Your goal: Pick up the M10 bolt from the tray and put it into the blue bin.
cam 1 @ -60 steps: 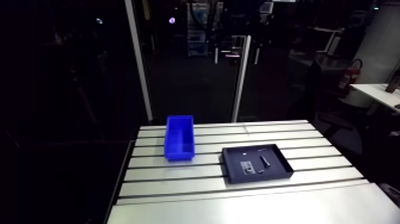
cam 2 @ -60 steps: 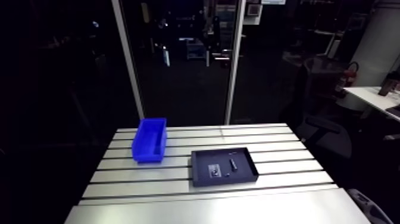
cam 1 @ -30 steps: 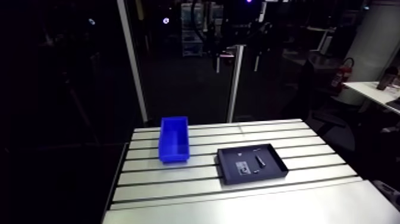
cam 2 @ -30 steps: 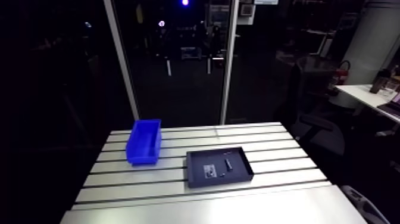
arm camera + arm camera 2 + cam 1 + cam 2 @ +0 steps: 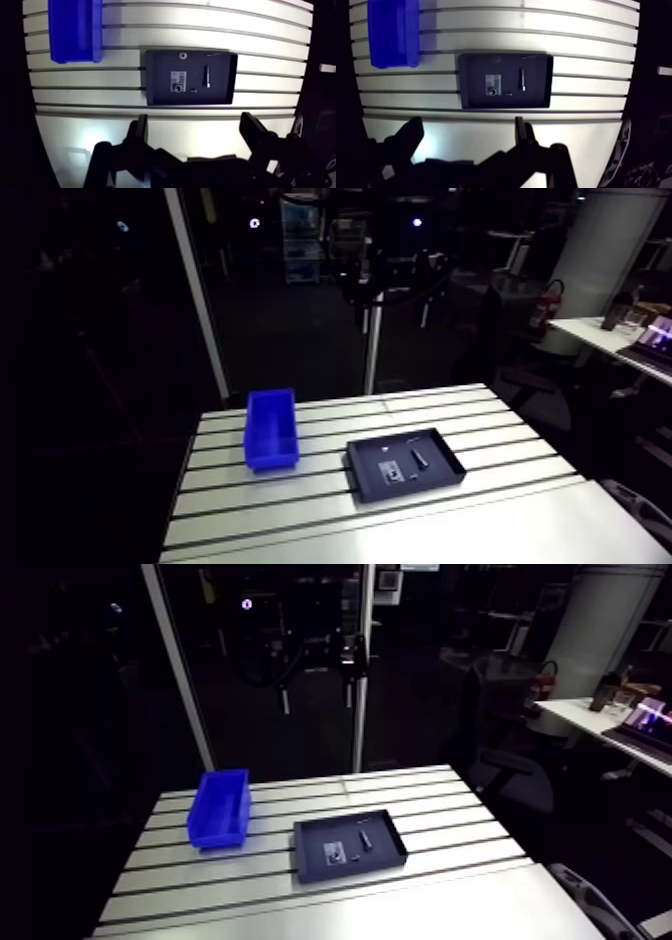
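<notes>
Mia: The camera and the gripper have moved since the earlier pictures, so the whole arm view has slid over. On the table (image 5: 500, 518), the blue bin (image 5: 271, 428), the black tray (image 5: 445, 471) and the M10 bolt (image 5: 206, 76) lie just where they were.

Tom: Where is the bolt now?

Mia: It lies flat in the tray. In the arm view it is at about two o'clock from a white label (image 5: 178, 78) on the tray floor. It touches none of the other bits.

Tom: What other bits?

Mia: A small round thing (image 5: 177, 88) sits on the label. A tiny screw (image 5: 194, 90) is near that. Another round bit (image 5: 183, 55), maybe a nut, is by the tray's far wall. They are too small for me to be sure.

Tom: And the bin?

Mia: In the arm view it is at about ten o'clock from the tray. It is near the tray but apart from it.

Tom: What is the gripper (image 5: 196, 132) doing?

Mia: In the wrist view it hangs high over the bare table. Its two fingers (image 5: 140, 131) are spread wide with nothing between them. The tray is ahead of it.
</notes>
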`<action>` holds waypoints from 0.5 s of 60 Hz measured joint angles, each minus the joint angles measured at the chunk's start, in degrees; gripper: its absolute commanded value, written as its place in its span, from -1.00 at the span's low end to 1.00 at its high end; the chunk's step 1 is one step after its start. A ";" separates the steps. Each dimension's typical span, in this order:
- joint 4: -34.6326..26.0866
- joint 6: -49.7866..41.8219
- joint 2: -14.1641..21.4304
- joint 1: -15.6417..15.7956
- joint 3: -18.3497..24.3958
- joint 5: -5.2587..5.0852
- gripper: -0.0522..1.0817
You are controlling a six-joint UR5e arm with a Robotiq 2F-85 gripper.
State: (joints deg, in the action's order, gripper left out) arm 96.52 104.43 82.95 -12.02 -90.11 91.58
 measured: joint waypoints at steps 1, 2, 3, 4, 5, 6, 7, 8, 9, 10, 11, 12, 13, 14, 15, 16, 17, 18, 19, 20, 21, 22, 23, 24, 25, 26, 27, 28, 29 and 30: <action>0.32 0.32 0.01 -0.22 -0.28 -0.10 -0.90; 0.54 0.53 0.02 -0.38 -0.47 -0.16 -0.90; 0.77 0.76 0.04 -0.56 -0.69 -0.23 -0.90; 0.97 0.96 0.05 -0.73 -0.89 -0.31 -0.90; 1.18 1.16 0.06 -0.89 -1.09 -0.39 -0.90; 1.40 1.38 0.08 -1.08 -1.32 -0.49 -0.90; 1.61 1.56 0.09 -1.25 -1.51 -0.58 -0.90; 1.85 1.79 0.11 -1.44 -1.74 -0.69 -0.90; 2.06 1.98 0.13 -1.61 -1.96 -0.80 -0.90; 2.31 2.22 0.14 -1.80 -2.20 -0.92 -0.90; 2.52 2.42 0.16 -1.98 -2.43 -1.02 -0.90; 2.73 2.64 0.18 -2.15 -2.66 -1.14 -0.90; 2.96 2.87 0.20 -2.35 -2.91 -1.24 -0.90; 3.17 3.08 0.22 -2.53 -3.13 -1.34 -0.90; 3.36 3.29 0.24 -2.71 -3.35 -1.42 -0.90; 3.59 3.51 0.26 -2.92 -3.59 -1.53 -0.90; 3.77 3.71 0.28 -3.10 -3.81 -1.60 -0.90; 3.96 3.91 0.30 -3.28 -4.04 -1.68 -0.90; 4.15 4.13 0.32 -3.47 -4.29 -1.75 -0.90; 4.33 4.31 0.34 -3.63 -4.52 -1.80 -0.90; 4.49 4.50 0.35 -3.79 -4.73 -1.87 -0.90; 4.66 4.70 0.36 -3.96 -4.97 -1.93 -0.90; 4.80 4.87 0.38 -4.10 -5.17 -1.97 -0.90; 4.94 5.04 0.39 -4.25 -5.38 -2.01 -0.90; 5.10 5.23 0.41 -4.40 -5.62 -2.05 -0.90; 5.23 5.41 0.41 -4.53 -5.84 -2.09 -0.90; 5.36 5.58 0.43 -4.68 -6.06 -2.11 -0.90; 5.51 5.77 0.44 -4.84 -6.32 -2.14 -0.90; 5.65 5.94 0.45 -4.98 -6.55 -2.16 -0.90; 5.79 6.13 0.46 -5.13 -6.78 -2.18 -0.90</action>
State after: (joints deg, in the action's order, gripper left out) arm 102.31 110.56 83.41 -17.15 -96.89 89.40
